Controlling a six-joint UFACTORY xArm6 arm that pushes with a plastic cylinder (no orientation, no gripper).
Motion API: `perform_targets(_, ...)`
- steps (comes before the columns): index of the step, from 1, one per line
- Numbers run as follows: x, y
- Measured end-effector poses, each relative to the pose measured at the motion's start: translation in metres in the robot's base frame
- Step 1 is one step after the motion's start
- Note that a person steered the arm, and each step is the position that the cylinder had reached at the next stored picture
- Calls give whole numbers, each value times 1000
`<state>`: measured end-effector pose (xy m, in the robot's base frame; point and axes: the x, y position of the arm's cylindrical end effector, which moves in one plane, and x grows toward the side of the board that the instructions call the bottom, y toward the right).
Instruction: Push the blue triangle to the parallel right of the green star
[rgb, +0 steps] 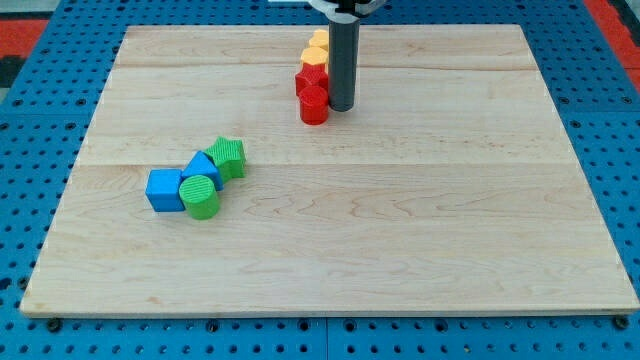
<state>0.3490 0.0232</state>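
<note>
At the view's top centre, my tip (341, 107) is set down just right of a red block (314, 104), which fronts a red-and-yellow column; no fingers are fitted, only a smooth dark rod. The approach is judged not yet begun: the blue triangle (205, 167), smooth plastic, is wedged at lower left between a blue cube (164, 190), a green cylinder (201, 196) and the green star (229, 157), so a crossing of the pale wooden board (420, 230) is called for.

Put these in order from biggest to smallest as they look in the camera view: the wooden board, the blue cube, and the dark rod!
1. Wooden board, by far the biggest.
2. Dark rod, ending in my tip beside the red blocks.
3. Blue cube, smallest, though it sits nearer the view's bottom, so it may look a little bigger than it is.
</note>
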Motion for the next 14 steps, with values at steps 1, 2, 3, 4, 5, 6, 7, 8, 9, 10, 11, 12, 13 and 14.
perform_targets(1,4,1)
perform_targets(2,4,1)
perform_targets(3,5,-1)
perform_targets(4,77,2)
perform_targets(5,178,-24)
perform_targets(6,232,-140)
perform_targets(7,209,-235)
perform_targets(8,154,-216)
perform_targets(9,120,-150)
perform_targets(10,112,-112)
perform_targets(11,116,-111)
perform_targets(12,113,-68)
perform_targets(13,94,0)
perform_targets(14,89,88)
